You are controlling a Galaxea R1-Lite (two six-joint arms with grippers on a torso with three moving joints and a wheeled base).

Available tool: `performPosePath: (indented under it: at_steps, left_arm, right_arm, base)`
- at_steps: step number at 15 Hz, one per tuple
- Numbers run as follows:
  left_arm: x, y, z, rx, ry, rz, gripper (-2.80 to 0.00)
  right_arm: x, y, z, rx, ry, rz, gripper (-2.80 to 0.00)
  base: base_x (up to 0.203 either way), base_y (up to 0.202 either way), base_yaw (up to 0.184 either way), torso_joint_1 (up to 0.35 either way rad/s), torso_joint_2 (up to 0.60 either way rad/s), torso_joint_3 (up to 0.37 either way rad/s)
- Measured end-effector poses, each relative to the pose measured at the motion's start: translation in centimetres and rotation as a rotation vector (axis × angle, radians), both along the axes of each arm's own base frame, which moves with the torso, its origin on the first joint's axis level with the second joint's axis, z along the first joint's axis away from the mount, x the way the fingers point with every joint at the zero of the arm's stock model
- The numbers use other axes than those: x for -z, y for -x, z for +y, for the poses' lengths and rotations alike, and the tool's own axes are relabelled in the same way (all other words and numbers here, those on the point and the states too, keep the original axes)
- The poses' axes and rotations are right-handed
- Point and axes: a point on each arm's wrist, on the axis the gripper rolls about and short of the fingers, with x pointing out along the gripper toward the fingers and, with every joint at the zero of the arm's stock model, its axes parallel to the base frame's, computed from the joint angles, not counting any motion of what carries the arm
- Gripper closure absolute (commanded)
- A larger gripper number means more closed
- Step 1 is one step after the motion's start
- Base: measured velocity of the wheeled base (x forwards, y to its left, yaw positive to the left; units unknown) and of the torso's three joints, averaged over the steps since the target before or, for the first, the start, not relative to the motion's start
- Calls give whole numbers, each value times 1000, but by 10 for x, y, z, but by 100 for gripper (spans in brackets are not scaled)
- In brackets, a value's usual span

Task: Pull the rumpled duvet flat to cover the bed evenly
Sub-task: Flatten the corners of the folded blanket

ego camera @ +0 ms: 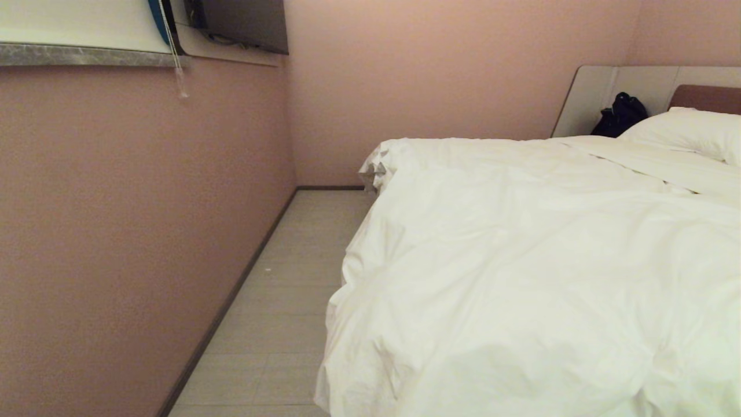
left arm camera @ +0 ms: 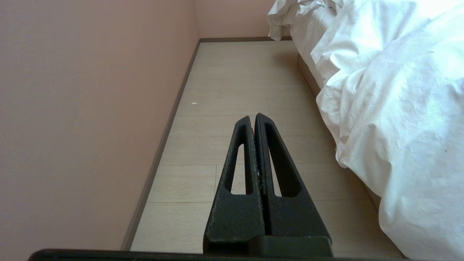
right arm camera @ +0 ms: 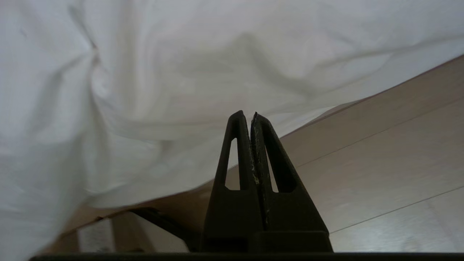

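Two end effectors, both pressed fully closed and gripping nothing. Right end effector: fingertips together, pointing at the hanging edge of the duvet, close to the fabric though contact cannot be told, pale plank floor showing beyond and below the cloth. Left end effector: fingers sealed tip to tip, hanging low over the floor in the aisle between the pink wall and the bed side, apart from the duvet that spills over that side. Neither arm visible from the head camera. Outward from there: duvet heaped white and wrinkled across most of the bed, draping over the near left edge almost to the floor, bunched into a crumpled corner at the far left. Beyond it, a flatter white strip toward a pillow at the brown headboard, with a dark bag propped against the pale grey panel. High on the left wall, a grey ledge with a cord dangling from it.
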Motion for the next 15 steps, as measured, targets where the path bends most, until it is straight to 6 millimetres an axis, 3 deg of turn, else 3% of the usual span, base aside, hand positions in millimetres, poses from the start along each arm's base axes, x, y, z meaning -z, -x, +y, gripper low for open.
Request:
performPosePath:
  at_steps: [6, 9, 15]
  left_arm:
    - [0, 0, 0, 0, -1, 0, 0]
    - [0, 0, 0, 0, -1, 0, 0]
    - [0, 0, 0, 0, -1, 0, 0]
  right_arm:
    - [5, 19, -29, 4, 218, 40, 0]
    - [2, 38, -42, 70, 312, 39, 0]
    - [-33, 88, -92, 258, 479, -31, 0]
  base:
    - [0, 0, 0, 0, 0, 0]
    - [0, 0, 0, 0, 0, 0]
    - [0, 0, 0, 0, 0, 0]
